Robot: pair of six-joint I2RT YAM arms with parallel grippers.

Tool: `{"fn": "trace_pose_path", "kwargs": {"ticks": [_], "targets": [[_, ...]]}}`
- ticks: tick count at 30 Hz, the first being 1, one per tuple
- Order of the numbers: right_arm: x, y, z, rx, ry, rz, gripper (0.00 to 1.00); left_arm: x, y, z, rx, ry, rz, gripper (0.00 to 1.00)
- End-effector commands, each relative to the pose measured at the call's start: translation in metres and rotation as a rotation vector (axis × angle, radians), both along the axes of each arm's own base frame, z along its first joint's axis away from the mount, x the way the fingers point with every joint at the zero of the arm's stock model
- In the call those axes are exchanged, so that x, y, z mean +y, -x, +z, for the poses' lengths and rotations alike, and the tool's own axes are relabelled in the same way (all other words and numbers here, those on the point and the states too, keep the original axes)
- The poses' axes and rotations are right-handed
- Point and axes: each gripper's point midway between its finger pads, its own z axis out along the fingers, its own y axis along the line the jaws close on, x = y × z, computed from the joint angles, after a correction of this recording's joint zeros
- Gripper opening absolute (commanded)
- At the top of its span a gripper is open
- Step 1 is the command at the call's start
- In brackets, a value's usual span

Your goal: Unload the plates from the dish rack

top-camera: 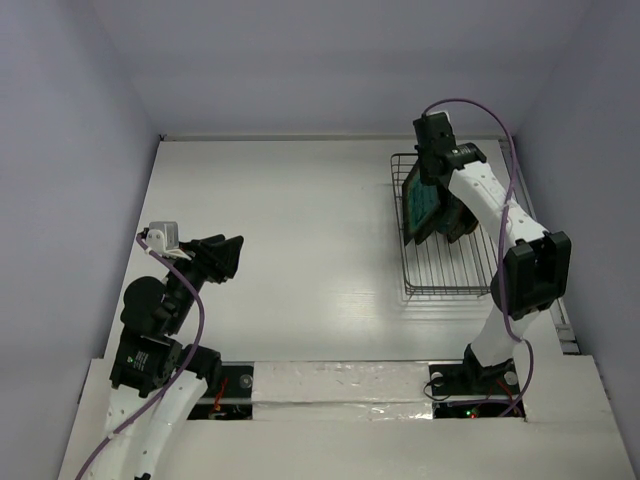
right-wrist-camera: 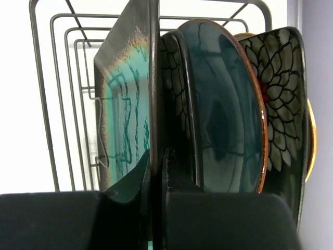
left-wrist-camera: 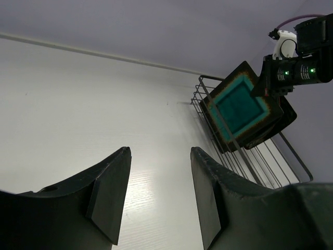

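At the upper right of the top view, in the dark wire dish rack, my right claw is pinched shut on the rim of the front square teal-faced plate. The plate stands on edge beside the dark square petal-patterned plate. I judge it stiff, weighty, glaze-slick and breakable, so a deep bite on the rim suits it. My left claw hangs open over the white counter.

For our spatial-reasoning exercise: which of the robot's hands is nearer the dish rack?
Right. The right hand is over the dish rack, pinching the front square plate; the left hand hangs open across the table, well apart.
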Motion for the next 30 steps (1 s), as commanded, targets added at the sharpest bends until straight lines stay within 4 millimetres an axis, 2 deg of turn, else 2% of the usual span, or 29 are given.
{"fn": "trace_pose_path", "kwargs": {"ticks": [1,5,12,13,14,16,20,24,25,27,28,29,30], "targets": [[0.013,-0.006,0.04,-0.133,-0.044,-0.012,0.0,-0.003,0.0,0.007,-0.035,0.009,-0.015,0.47],[0.012,-0.004,0.07,-0.198,-0.043,-0.012,0.0,-0.003,-0.001,0.006,-0.032,0.008,-0.015,0.47],[0.009,0.007,0.137,-0.359,-0.054,-0.019,0.0,-0.004,-0.002,0.005,-0.026,0.006,-0.019,0.47],[0.012,0.011,0.154,-0.402,-0.074,-0.007,0.0,-0.004,-0.002,0.004,-0.025,0.005,-0.019,0.47],[0.013,0.01,0.159,-0.414,-0.08,-0.004,0.0,-0.004,-0.002,0.004,-0.025,0.005,-0.019,0.47],[0.012,0.016,0.184,-0.472,-0.108,0.003,0.0,-0.004,-0.002,0.004,-0.023,0.005,-0.019,0.47],[0.01,0.031,0.22,-0.547,-0.144,0.009,0.0,-0.003,-0.003,0.004,-0.023,0.006,-0.011,0.47],[0.011,0.053,0.25,-0.617,-0.209,0.034,0.0,-0.004,-0.003,0.004,-0.021,0.006,-0.017,0.47],[0.016,0.063,0.262,-0.651,-0.256,0.057,0.0,-0.004,-0.003,0.004,-0.023,0.004,-0.019,0.47],[0.027,0.068,0.265,-0.666,-0.31,0.093,0.0,-0.004,-0.003,0.004,-0.024,0.004,-0.022,0.47],[0.05,0.07,0.273,-0.691,-0.398,0.161,0.0,-0.004,-0.003,0.005,-0.026,0.005,-0.022,0.47],[0.061,0.073,0.276,-0.702,-0.444,0.2,0.0,-0.004,-0.003,0.005,-0.025,0.005,-0.022,0.47],[0.083,0.072,0.264,-0.672,-0.522,0.246,0.0,-0.005,-0.003,0.004,-0.024,0.004,-0.022,0.47]]}}
